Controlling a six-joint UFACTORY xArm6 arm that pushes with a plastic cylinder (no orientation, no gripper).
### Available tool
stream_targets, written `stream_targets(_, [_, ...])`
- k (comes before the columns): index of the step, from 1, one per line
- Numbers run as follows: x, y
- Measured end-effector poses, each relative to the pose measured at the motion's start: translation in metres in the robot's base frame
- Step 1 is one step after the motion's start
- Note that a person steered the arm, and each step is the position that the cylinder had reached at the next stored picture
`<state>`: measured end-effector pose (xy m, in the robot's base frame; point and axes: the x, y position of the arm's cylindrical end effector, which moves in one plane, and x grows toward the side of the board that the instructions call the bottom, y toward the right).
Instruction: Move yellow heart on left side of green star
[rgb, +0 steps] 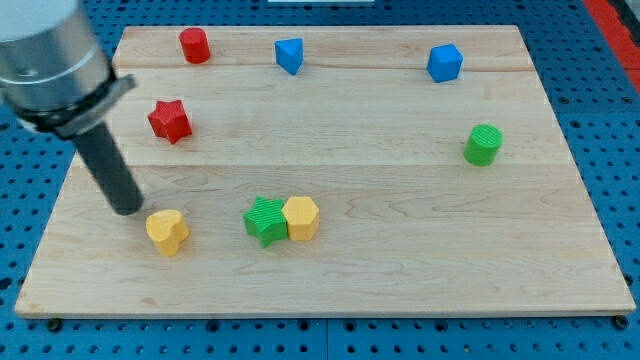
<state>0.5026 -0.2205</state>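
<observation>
1. board: a pale wooden table top of glued planks with visible grain, lying on a blue perforated base.
2. my tip: the lower end of a straight dark matte rod hanging from a grey metal cylinder at the view's upper left; there is no jaw on it to open or close, and it grasps nothing. it stands on the board just above and to the view's left of the yellow heart, near it; contact cannot be told.
3. yellow heart: a smooth lobed block at the view's lower left, well apart from the green star and on its left.
4. green star: a ribbed star block near the board's middle bottom, touching the yellow hexagon on its right.
5. red star: upper left, to the right of the rod.
6. red cylinder: near the top edge, left.
7. blue block: angular and wedge-like, top centre.
8. blue cube: top right.
9. green cylinder: ribbed, at the right side.
</observation>
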Motion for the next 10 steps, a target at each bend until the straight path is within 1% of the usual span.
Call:
stream_targets(2, [0.000,-0.004])
stream_targets(3, [0.013,-0.033])
stream_targets(4, [0.045,-0.012])
stream_targets(5, [0.047,0.053])
stream_targets(6, [0.047,0.084])
stream_targets(9, [0.047,0.093])
stream_targets(10, [0.047,0.080])
